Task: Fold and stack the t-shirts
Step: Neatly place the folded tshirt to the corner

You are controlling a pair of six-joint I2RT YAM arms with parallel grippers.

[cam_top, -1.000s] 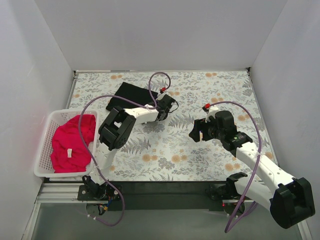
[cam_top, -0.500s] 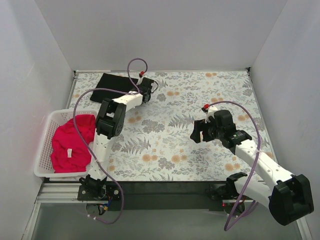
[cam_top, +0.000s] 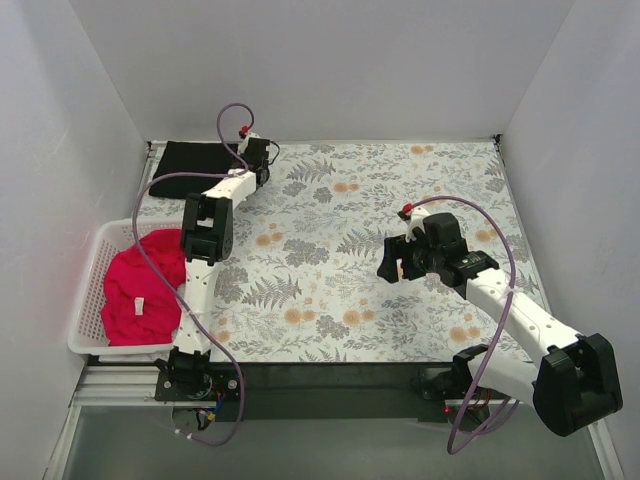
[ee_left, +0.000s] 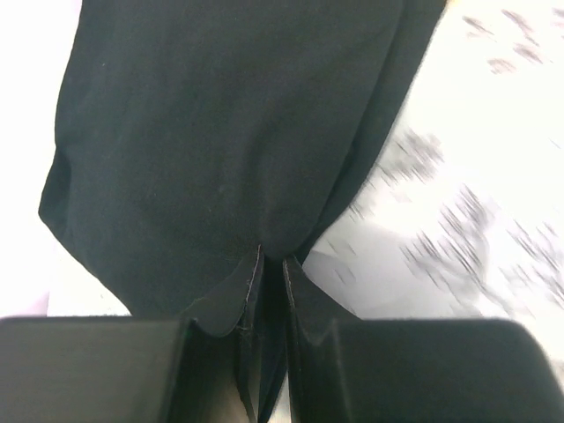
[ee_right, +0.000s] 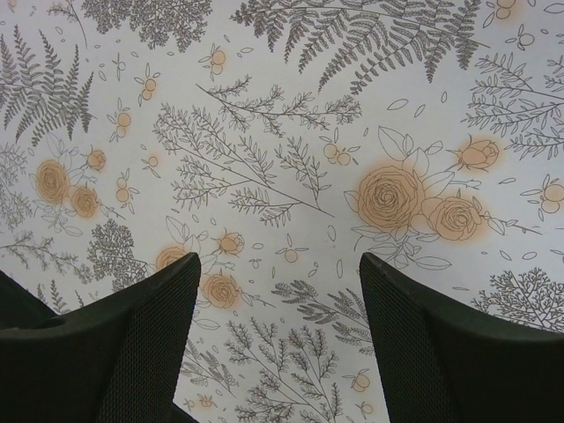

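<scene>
Floral tabletop [cam_top: 400, 190]; left hand [ee_left: 271, 257] pinches black t-shirt [ee_left: 220, 132]; right hand [ee_right: 278, 260] agape; white tag [cam_top: 141, 305] on pink t-shirt [cam_top: 150, 270] unreadable.

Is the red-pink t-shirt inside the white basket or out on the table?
Inside. The red-pink t-shirt lies crumpled, not folded, within the walls of the white basket in the top view.

Black t-shirt [cam_top: 192, 158], red-pink t-shirt [cam_top: 140, 287], floral table [cam_top: 400, 195]
</scene>
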